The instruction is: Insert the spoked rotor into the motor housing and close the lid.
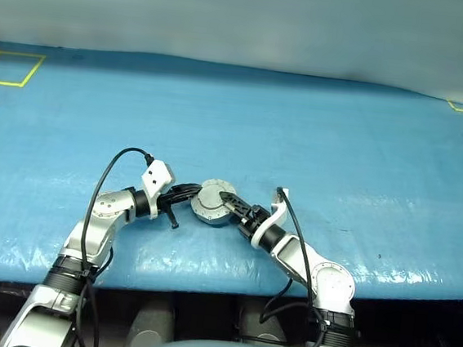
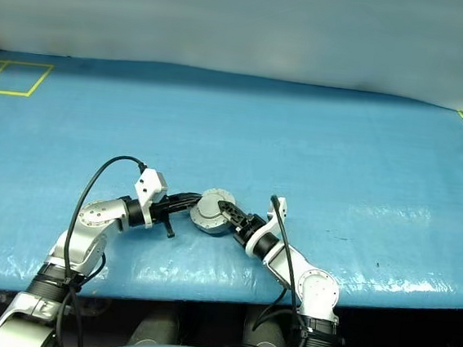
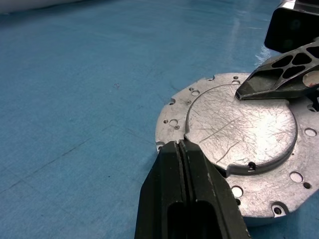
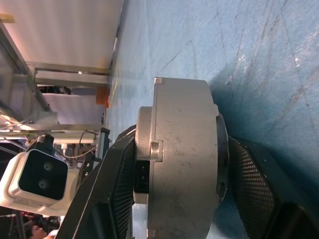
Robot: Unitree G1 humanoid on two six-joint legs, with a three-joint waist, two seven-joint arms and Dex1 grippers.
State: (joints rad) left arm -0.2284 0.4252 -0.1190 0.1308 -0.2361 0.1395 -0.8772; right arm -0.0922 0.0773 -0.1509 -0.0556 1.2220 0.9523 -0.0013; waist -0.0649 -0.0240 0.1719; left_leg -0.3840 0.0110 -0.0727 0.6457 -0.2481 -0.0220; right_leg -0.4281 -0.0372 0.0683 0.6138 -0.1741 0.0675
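1. Pinning the closed assembly: lid (image 3: 241,129) sits flat on the motor housing (image 4: 182,159), near the counter (image 1: 341,143) front edge; I guess the spoked rotor is inside, can't see it.
2. My left hand (image 3: 182,147) has its fingers shut together, tips against the lid's raised rim, I think bracing it.
3. My right hand (image 4: 174,199) straddles the housing, one finger above, one below; can't tell if it's clamping.
4. Yellow tape marks (image 1: 10,68) well apart; nothing blocks.
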